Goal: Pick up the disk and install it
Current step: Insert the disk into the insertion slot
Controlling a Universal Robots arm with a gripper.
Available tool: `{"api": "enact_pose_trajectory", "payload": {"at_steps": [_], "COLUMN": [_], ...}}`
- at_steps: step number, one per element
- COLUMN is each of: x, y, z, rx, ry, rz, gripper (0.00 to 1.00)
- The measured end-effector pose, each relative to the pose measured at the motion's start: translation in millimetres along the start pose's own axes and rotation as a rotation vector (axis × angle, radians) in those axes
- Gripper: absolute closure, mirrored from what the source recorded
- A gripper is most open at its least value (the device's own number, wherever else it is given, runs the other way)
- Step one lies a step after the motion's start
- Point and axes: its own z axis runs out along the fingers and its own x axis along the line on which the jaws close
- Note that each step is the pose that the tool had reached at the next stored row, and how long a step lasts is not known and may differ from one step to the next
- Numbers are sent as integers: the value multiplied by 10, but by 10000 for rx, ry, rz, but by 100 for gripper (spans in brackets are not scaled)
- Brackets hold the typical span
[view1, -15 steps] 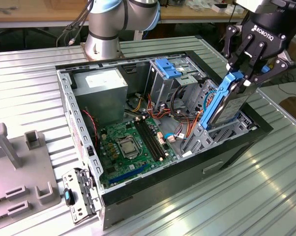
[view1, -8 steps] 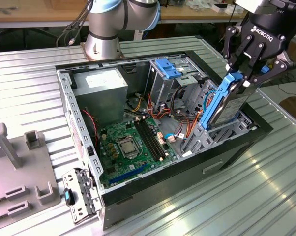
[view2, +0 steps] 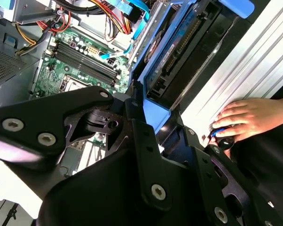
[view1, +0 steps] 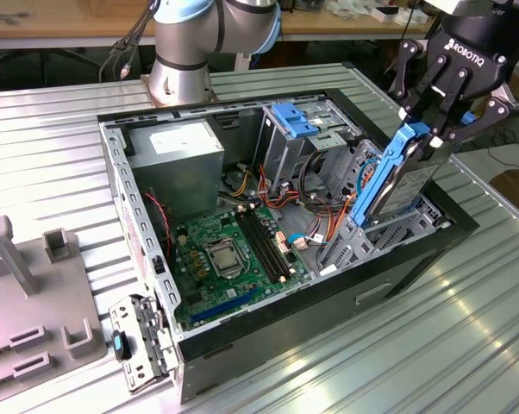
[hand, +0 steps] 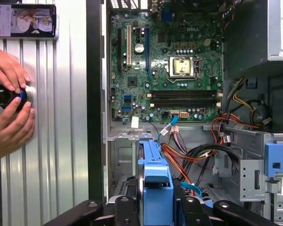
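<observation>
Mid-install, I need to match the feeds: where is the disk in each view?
Exterior view: the disk is at the exterior view's right, tilted, gripped by the end effector, with its lower end inside the case.
Second wrist view: the disk reaches out from the end effector, circuit side showing.
First wrist view: the disk is edge-on, blue rail facing the camera.
Shared landmark: the motherboard.

Print in sight
White lettering on my claw [view1: 434, 136], exterior view's upper right; white logo on the board [hand: 165, 70], first wrist view.
</observation>
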Motion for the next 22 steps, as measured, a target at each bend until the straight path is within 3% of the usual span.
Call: {"api": "enact_pose_trajectory", "payload": {"at_steps": [9, 15, 22], "x": [0, 2, 2], "y": [0, 0, 0], "z": [-16, -17, 3], "rx": [0, -2, -1], "ry": [-1, -106, -64], "rz": [0, 2, 2], "gripper": [63, 63, 63]}}
